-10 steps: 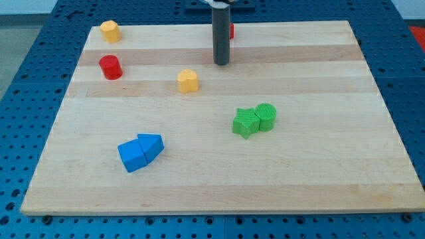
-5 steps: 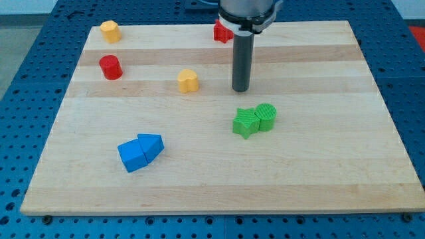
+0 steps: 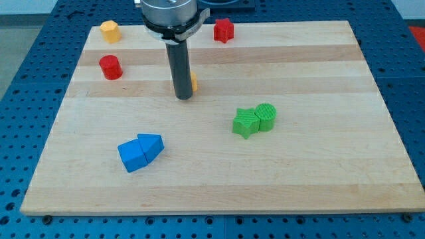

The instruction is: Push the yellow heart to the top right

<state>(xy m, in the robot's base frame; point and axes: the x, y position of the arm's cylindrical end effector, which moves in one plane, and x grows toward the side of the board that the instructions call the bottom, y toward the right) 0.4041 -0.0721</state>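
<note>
The yellow heart [image 3: 193,82] lies on the wooden board [image 3: 312,159], left of centre in the upper half. It is almost wholly hidden behind my rod; only a sliver of its right edge shows. My tip [image 3: 183,97] stands directly in front of the heart, at its lower left side, and looks to be touching or nearly touching it.
A yellow block [image 3: 109,31] sits at the top left. A red cylinder [image 3: 110,67] lies below it. A red star [image 3: 224,30] is at the top centre. A green star [image 3: 246,122] touches a green cylinder [image 3: 265,117] right of centre. Two blue blocks [image 3: 140,152] touch at the lower left.
My tip has swung from the top centre down to the right of the heart, then leftwards to stand in front of it. The red star has come into full view. No block has visibly moved.
</note>
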